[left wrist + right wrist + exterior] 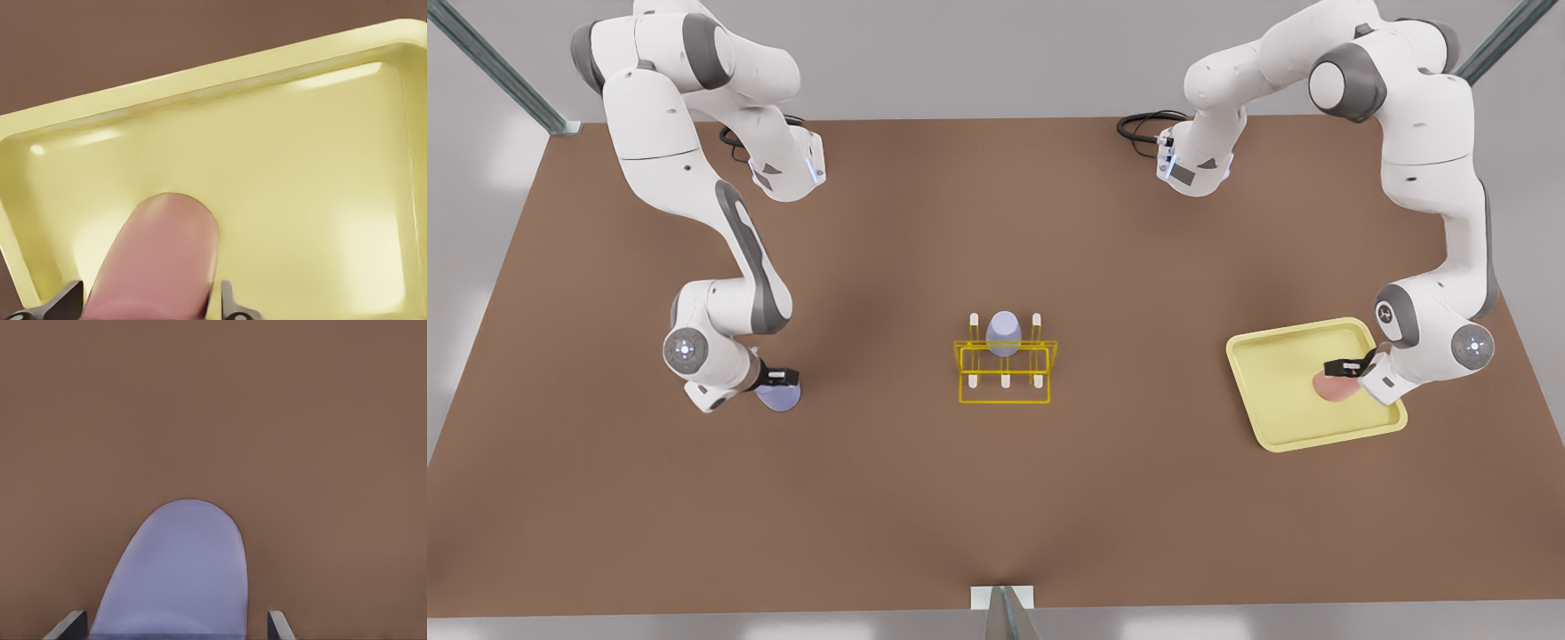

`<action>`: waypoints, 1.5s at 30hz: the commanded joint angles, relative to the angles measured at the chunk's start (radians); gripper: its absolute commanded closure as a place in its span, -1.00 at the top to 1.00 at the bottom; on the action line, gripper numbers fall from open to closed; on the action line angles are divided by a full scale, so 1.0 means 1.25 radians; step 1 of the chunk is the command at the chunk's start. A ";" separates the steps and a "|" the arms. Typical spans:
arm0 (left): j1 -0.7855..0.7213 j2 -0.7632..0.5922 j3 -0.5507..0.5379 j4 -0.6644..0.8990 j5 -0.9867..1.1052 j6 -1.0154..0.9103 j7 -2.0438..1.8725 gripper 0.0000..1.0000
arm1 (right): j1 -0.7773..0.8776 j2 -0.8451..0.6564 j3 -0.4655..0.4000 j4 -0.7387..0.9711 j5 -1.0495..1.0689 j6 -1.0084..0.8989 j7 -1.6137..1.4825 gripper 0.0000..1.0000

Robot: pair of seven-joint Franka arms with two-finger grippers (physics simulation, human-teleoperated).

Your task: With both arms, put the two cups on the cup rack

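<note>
Left end effector [1345, 366] fingers straddling small pink tapered cup [157, 263], front view lower right, contact unclear | right end effector [781, 377] likewise, lavender-blue tapered cup [177, 577], lower left | cups look light, rigid, slick: grip mid-wall

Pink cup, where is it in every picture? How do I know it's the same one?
Front view: the pink cup lies on the yellow tray, at the front view's right, by the left claw.
Left wrist view: the pink cup is close up, on the tray.
Right wrist view: this looks at a lavender cup by the open right claw.
Shared landmark: the yellow tray.
</note>
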 commanded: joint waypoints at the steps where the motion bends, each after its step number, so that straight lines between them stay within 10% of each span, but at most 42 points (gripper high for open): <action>1: 0.000 0.002 0.000 0.001 -0.011 -0.001 0.030 1.00 | 0.000 0.003 0.000 -0.001 0.001 0.004 -0.023 1.00; 21: 0.002 0.016 0.000 0.003 -0.009 0.025 0.031 0.79 | -0.001 0.034 0.000 -0.002 0.014 0.014 -0.023 1.00; 30: 0.000 0.015 0.000 0.003 -0.009 0.020 0.031 0.67 | -0.001 0.034 0.000 -0.001 0.014 0.014 -0.021 0.55; 45: -0.043 -0.051 -0.003 0.003 -0.019 -0.047 -0.014 0.62 | 0.004 -0.008 0.020 0.011 0.014 0.005 -0.019 0.55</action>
